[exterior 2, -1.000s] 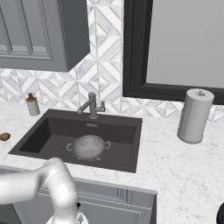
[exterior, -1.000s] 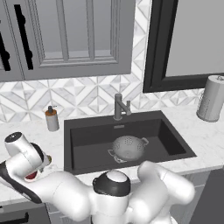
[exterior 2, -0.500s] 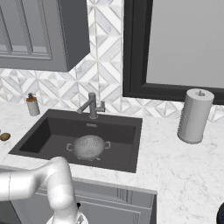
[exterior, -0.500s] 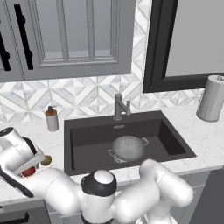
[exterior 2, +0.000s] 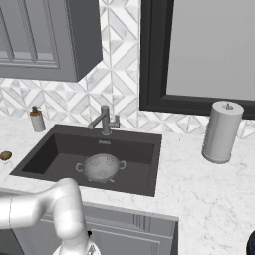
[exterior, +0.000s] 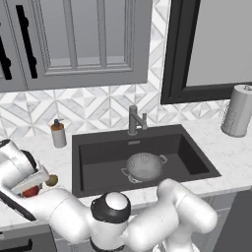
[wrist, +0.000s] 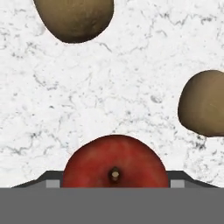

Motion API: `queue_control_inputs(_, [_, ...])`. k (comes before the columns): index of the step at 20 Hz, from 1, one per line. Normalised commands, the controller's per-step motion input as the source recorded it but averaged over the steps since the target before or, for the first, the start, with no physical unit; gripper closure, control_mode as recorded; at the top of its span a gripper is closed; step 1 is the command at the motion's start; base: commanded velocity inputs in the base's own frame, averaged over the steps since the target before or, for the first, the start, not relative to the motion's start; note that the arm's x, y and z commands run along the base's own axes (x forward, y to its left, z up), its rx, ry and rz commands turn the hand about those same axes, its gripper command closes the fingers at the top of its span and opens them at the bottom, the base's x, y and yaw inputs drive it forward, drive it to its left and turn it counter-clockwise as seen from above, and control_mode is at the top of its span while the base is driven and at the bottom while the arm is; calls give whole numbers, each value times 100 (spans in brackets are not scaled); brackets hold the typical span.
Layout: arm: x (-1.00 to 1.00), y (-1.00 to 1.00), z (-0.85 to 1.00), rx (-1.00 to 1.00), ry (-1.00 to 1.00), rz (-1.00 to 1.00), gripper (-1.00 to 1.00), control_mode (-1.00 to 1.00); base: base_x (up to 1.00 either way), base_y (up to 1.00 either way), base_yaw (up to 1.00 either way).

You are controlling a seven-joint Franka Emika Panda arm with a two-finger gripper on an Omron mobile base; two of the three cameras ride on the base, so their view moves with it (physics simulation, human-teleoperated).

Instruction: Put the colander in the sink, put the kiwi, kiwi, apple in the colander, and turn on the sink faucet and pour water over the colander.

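1. Colander (exterior: 144,166) placement is judged done: the silver perforated bowl is seen on the floor of the dark sink (exterior: 197,162), beside the drain side and below the faucet (exterior: 134,119), so that water would fall towards it.
2. No stream is seen at the spout, and no fruit is seen inside the bowl, so the fruit step is judged to be under way.
3. Well off to the hand's side of the basin, the gripper (exterior: 30,186) is held low over the marble counter (wrist: 109,96), directly above the red apple (wrist: 115,162).
4. The apple is framed between the two finger tips in the hand view, stem end facing the camera. The jaws are seen apart on either side of it; whether the fruit is already touched cannot be told.
5. Two kiwis lie on the counter beyond the apple: one kiwi (wrist: 74,17) far ahead, the other kiwi (wrist: 203,103) off to one side, both clear of the fingers.
6. A soap dispenser (exterior: 58,134) stands behind the hand, near the wall.
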Motion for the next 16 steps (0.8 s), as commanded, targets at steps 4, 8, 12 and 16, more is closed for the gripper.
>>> queue_control_inputs(4, [-64, -80, 54, 43, -46, -16, 100, -100, 0, 0, 0])
queue_control_inputs(8, [-45, -100, 61, 50, -47, -13, 100, -100, 0, 0, 0])
queue_control_inputs(12, [-25, -98, 59, 48, -41, -21, 100, -100, 0, 0, 0])
queue_control_inputs(16, [-9, -92, 71, 38, -21, -35, 100, -100, 0, 0, 0])
